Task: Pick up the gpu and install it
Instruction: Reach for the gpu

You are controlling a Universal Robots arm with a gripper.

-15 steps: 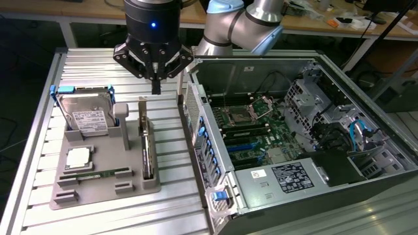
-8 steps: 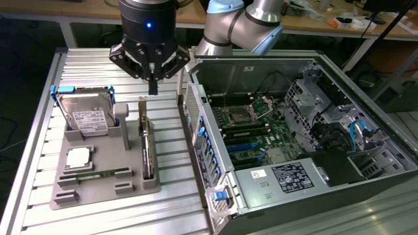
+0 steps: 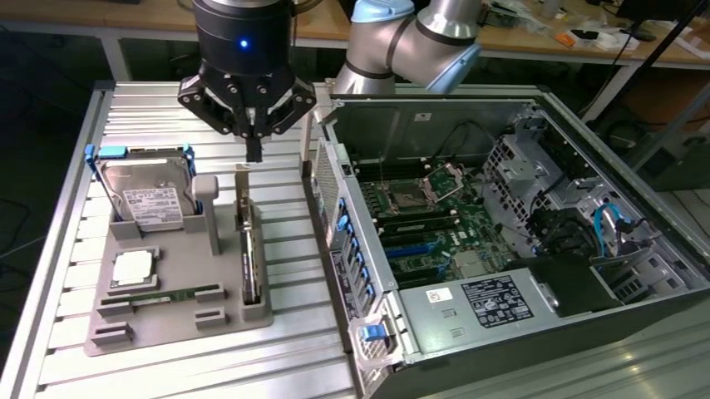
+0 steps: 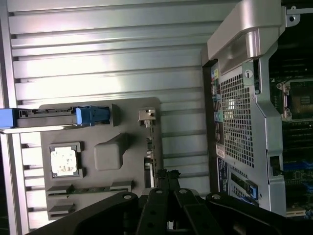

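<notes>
One hand (image 3: 254, 154) hangs over the tabletop (image 3: 291, 359) in the exterior view, its two fingers pressed together into a narrow point and holding nothing. It is just above the far end of the gpu (image 3: 249, 249), which stands on its long edge in a slot of the grey holder (image 3: 155, 331). The open computer case (image 3: 357, 249) lies beside this holder, on the exterior view's right. The hard drive (image 3: 145, 199) with blue rails stands in the same holder on the other side of the card. In the wrist view the closed hand (image 4: 166, 175) looks down on the gpu (image 4: 150, 147), which appears as a thin line. The card runs along the edge of the holder (image 4: 132, 105) that is nearest to the case (image 4: 234, 122). The fingertips seem to be a little to the case side of the card, though I cannot tell this exactly. To do the pick-up well, I judge that the fingers must be opened while the hand is above the card. They should also be centred over its thin top edge, one finger on each face. The grip should take the bare board, and the lift should go straight up out of the slot, so that the card does not jam or bend.
</notes>
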